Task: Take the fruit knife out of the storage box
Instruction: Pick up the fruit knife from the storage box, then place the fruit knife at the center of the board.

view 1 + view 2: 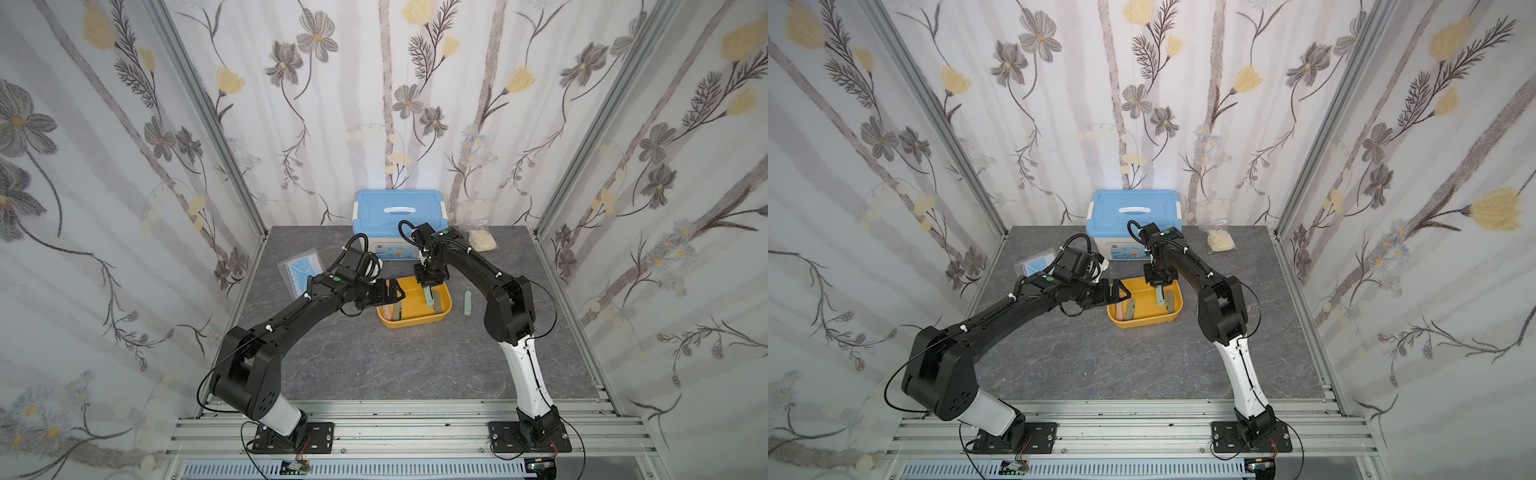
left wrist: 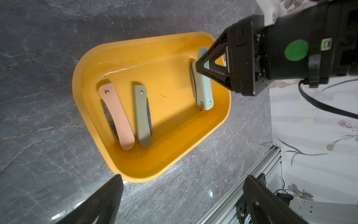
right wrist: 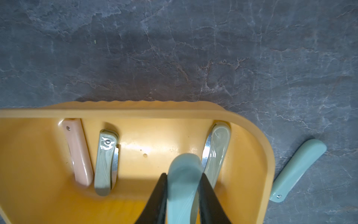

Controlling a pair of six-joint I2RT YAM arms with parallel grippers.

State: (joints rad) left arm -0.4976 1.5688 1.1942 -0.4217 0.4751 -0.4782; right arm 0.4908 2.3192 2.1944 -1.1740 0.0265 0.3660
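Right arm rises from its near-right base, elbow high, forearm reaching far-left, wrist bent straight down over the right half of the storage box (image 1: 411, 321). The right claw (image 3: 183, 174) is clenched on the upper end of a teal fruit knife (image 3: 182, 186), folded and hanging steeply, its lower end inside the box; whether it touches the box floor cannot be told. Left arm stretches from the near-left base, forearm about level, and the left claw (image 1: 397, 292) is spread wide and grasps nothing, hovering at the box's left rim and pointing right. Both wrist views show the box contents clearly – a pink knife (image 2: 116, 116) and a grey-green knife (image 2: 142, 116) side by side, plus a pale knife (image 2: 196, 91) lying just beside the held one. A second teal knife (image 1: 467, 302) lies on the grey surface (image 1: 374, 365) right of the box – seen in a top view and the right wrist view, hidden behind the right arm elsewhere. Far side: a blue-lidded white box (image 1: 399, 212), a bagged mask (image 1: 297, 270) to the left, and a clear bag (image 1: 482, 240) to the right.
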